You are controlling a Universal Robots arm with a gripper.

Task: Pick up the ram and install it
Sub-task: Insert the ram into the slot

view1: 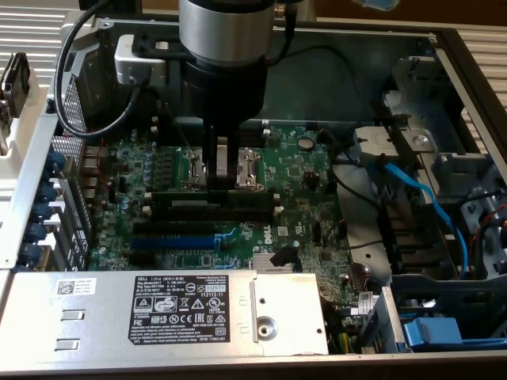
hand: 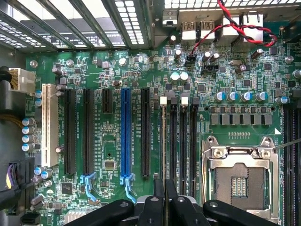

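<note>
The ram [view1: 207, 203] is a long dark-green stick with a pale label. It stands on edge along the outermost of the black memory slots [hand: 182, 141], beside the CPU socket [hand: 240, 176]. In the wrist view the ram [hand: 163, 141] shows edge-on as a thin greenish strip that runs in between my fingers. My gripper [view1: 219, 186] comes straight down from the arm onto the stick's middle, and its two dark fingers [hand: 170, 195] are closed tight on the top edge. I cannot tell how deep the stick sits in the slot.
A blue expansion slot [hand: 125, 136] and black slots lie on the ram's other side from the socket. A silver power supply [view1: 158, 309] covers the front of the case. Drive bays with a blue cable [view1: 420, 198] stand at the exterior view's right. Case walls ring the green motherboard [view1: 301, 198].
</note>
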